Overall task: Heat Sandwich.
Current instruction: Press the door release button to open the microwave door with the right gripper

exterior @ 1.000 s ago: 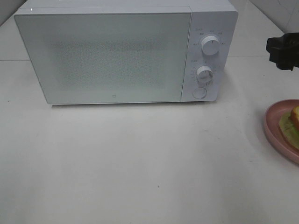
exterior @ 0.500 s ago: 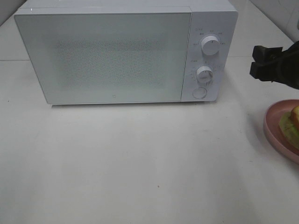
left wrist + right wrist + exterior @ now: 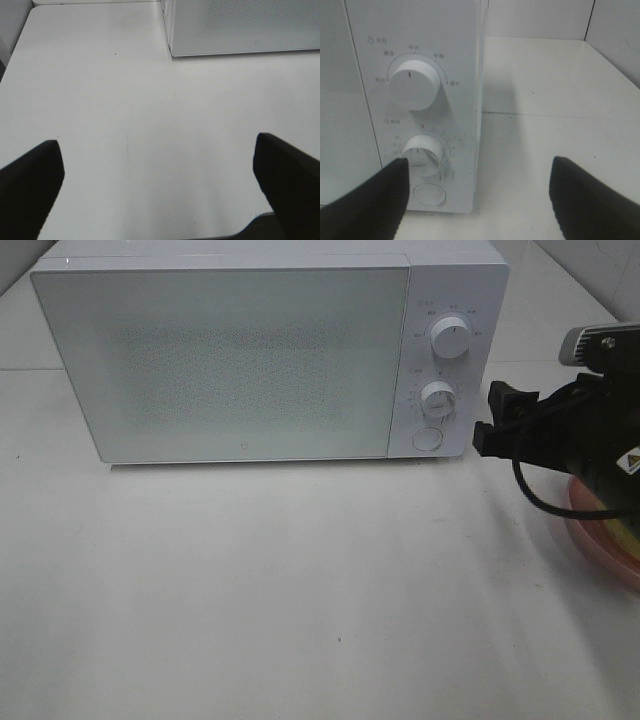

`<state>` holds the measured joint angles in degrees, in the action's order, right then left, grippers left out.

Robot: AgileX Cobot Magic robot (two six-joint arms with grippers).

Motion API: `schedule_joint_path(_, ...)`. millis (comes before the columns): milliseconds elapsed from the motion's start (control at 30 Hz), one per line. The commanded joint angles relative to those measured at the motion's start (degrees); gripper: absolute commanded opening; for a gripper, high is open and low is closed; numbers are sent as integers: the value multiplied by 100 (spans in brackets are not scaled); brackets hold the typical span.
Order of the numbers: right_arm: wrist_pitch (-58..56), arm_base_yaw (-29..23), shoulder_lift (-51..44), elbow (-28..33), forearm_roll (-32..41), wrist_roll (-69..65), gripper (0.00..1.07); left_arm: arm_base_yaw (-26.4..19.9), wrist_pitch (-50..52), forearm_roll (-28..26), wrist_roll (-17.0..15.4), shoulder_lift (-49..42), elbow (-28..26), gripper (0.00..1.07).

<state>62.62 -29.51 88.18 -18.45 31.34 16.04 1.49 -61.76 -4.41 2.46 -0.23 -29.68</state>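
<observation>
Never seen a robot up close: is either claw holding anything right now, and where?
Nothing. The right gripper is open and empty, facing the microwave; the left gripper is open and empty over the table.

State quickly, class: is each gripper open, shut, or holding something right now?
Left gripper: open, holding nothing.
Right gripper: open, holding nothing, facing the microwave controls.
</observation>
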Motion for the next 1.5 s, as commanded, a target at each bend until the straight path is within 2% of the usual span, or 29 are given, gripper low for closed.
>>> schedule_joint_path(33, 372, -292, 246, 6, 407, -57, 75, -29, 34, -52, -34, -132, 6, 98)
schedule_joint_path(433, 808, -1140, 1112, 6, 1175, -327, 75, -29, 34, -52, -34, -132, 6, 98)
schedule_joint_path(933, 802, -1197, 1243, 6, 1238, -756, 75, -29, 34, -52, -34, -132, 6, 98)
schedule_joint_path(1100, 785, -1197, 1243, 6, 1238, -2011, 75, -29, 34, -52, -34, -132, 6, 98)
schedule_joint_path(1167, 773, -1197, 1243, 6, 1232, -3065, 75, -29, 34, -52, -34, -132, 6, 98)
schedule_joint_path(1233, 773, -1197, 1243, 6, 1226, -3335, 75, -29, 34, -52, -34, -132, 6, 98)
schedule_joint_path(1367, 584, -1197, 1243, 6, 1232, -5025, 75, -29, 34, -52, -34, -132, 6, 98)
schedule_joint_path(1433, 516, -1197, 1243, 6, 1232, -5329, 75, -29, 34, -52, -34, -132, 6, 98)
schedule_joint_path(1500, 327, -1197, 1243, 6, 1238, -6497, 75, -29, 34, -52, -34, -132, 6, 98)
